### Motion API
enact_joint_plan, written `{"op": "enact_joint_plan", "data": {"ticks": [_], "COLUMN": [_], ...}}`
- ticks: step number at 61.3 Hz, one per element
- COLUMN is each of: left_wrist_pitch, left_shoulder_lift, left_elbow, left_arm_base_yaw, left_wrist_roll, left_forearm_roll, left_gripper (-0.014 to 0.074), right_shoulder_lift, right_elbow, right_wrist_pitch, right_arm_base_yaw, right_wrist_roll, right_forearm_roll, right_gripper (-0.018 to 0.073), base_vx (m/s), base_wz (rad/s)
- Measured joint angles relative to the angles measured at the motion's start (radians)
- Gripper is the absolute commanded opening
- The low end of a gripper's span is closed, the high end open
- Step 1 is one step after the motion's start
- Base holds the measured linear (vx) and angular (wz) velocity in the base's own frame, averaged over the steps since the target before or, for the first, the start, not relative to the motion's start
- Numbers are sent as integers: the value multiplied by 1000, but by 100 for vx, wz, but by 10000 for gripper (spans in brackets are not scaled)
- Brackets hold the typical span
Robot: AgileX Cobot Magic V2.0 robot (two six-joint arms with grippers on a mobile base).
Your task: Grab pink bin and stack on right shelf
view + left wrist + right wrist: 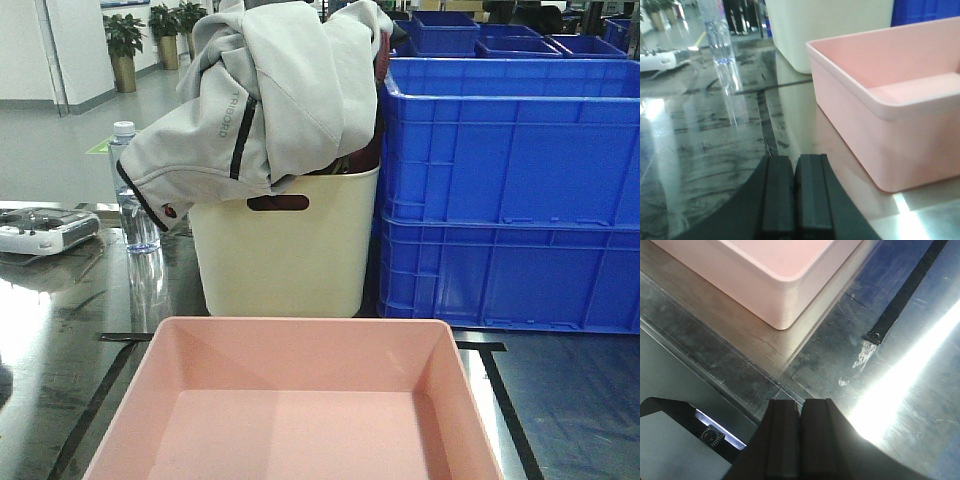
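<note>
The pink bin (300,400) sits empty on the glossy dark grey shelf (570,420) marked with black tape lines, at the near middle of the front view. In the left wrist view the bin (890,110) lies to the right of my left gripper (795,162), which is shut and empty, a short way off the bin's wall. In the right wrist view the bin's corner (785,300) lies up and left of my right gripper (800,405), which is shut and empty above the shelf's front edge. Neither gripper shows in the front view.
A cream handled tub (285,250) draped with a grey jacket (270,90) stands behind the bin. Stacked blue crates (510,190) stand at the right. A water bottle (135,190) and a white device (45,230) are at the left.
</note>
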Motion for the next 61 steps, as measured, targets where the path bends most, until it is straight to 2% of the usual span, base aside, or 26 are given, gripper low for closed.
{"op": "enact_joint_plan", "data": {"ticks": [12, 19, 25, 30, 50, 61], "left_wrist_pitch": [-176, -237, -263, -261, -260, -260], "left_shoulder_lift": [-12, -29, -29, -29, -29, -29], "left_elbow": [97, 151, 161, 163, 164, 164], "left_arm_base_yaw": [2, 4, 19, 33, 59, 104], "left_wrist_roll": [-28, -120, -233, -278, -273, -273], "left_forearm_roll": [6, 71, 143, 165, 176, 158], "left_gripper": [-4, -4, -3, -3, -3, -3], "right_shoulder_lift": [0, 0, 0, 0, 0, 0], "right_elbow": [0, 0, 0, 0, 0, 0], "right_wrist_pitch": [0, 0, 0, 0, 0, 0], "right_arm_base_yaw": [0, 0, 0, 0, 0, 0], "right_wrist_roll": [0, 0, 0, 0, 0, 0], "right_forearm_roll": [0, 0, 0, 0, 0, 0], "right_gripper": [-12, -12, -12, -12, -12, -12], "base_vx": [0, 0, 0, 0, 0, 0], "base_wz": [0, 0, 0, 0, 0, 0]}}
